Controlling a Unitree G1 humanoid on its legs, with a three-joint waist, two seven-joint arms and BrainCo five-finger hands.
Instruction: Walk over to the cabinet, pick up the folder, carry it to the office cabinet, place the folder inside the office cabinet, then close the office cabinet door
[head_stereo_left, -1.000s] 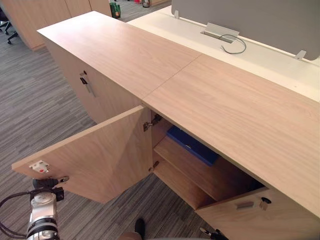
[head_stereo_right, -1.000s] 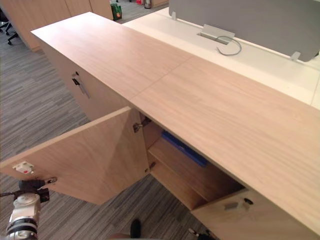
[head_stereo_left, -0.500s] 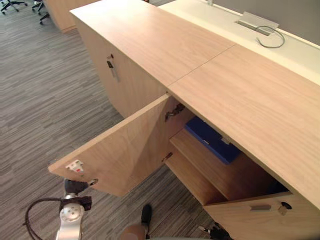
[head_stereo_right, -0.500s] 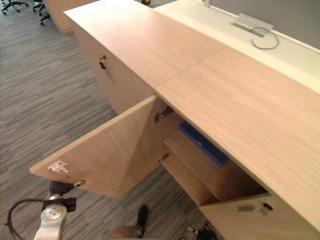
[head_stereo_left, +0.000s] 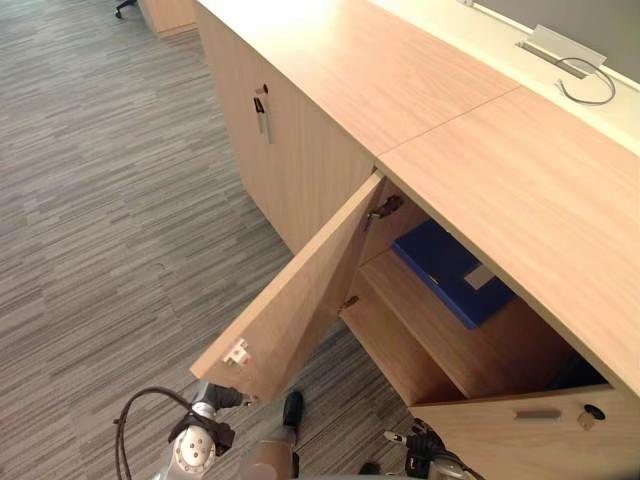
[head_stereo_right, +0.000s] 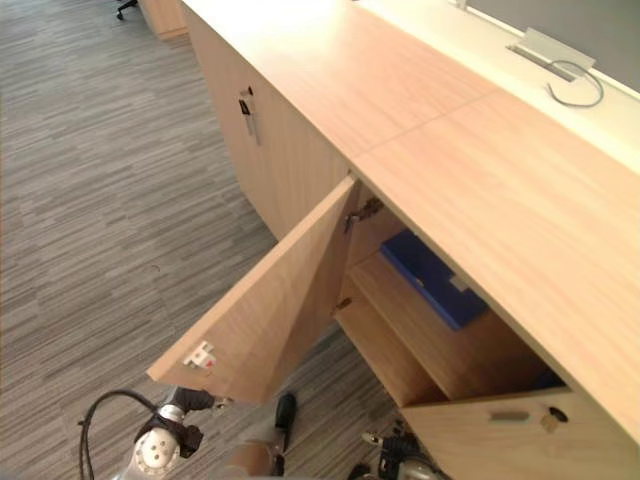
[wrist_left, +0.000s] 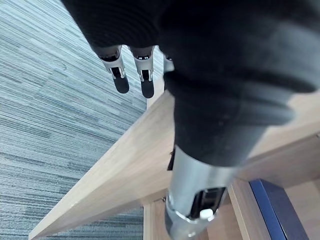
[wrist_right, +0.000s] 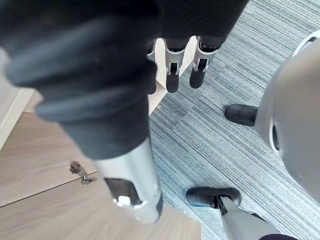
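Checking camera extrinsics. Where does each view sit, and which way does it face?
Left eye view: head, facing down at the open cabinet door and blue folder on the shelf.
Right eye view: same scene, slightly to the side.
Left wrist view: along the left hand, straight fingers past the door's edge.
Right wrist view: along the right hand, relaxed fingers over carpet.
Shared: both eyes and the left wrist see door and folder.

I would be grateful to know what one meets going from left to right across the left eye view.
grey striped carpet → open cabinet door → blue folder → grey cable outlet
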